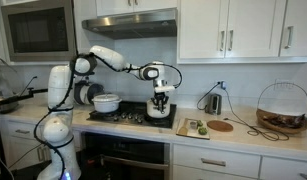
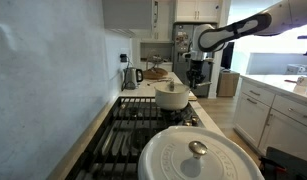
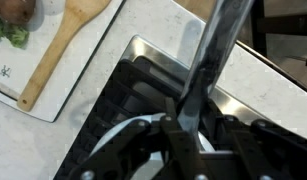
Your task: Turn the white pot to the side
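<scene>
In the wrist view a long dark handle runs from the top right down between my gripper's two fingers. Below it a curved piece of the white pot shows. The fingers stand close on either side of the handle, and I cannot make out whether they press on it. An exterior view shows the small round white pot on the far end of the stove, with my gripper just to the right of it. In the other view the gripper hangs over the stove's right side and hides part of the pot.
A wider white pot with a lid sits on the stove's other side. Beside the stove lies a white cutting board with a wooden spoon and greens. A kettle and wire basket stand further along.
</scene>
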You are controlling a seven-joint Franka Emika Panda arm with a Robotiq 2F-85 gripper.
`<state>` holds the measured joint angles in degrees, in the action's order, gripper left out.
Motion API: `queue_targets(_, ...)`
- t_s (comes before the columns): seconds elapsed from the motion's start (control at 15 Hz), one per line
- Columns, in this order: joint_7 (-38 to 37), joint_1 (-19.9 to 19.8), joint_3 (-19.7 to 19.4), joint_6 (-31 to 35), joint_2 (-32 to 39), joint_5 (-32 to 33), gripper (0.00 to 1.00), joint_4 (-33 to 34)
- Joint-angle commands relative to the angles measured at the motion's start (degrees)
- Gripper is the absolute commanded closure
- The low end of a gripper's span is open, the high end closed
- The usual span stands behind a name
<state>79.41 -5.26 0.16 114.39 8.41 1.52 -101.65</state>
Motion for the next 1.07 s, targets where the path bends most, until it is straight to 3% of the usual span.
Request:
queue_targets(0.0,-1.4,1.0,0.0,0.8,-1.1,0.9,0.92,-1.7)
queue_targets(1.0,-13.7,1.3,-0.2,0.7,-4.2,1.6,0.93,-4.6)
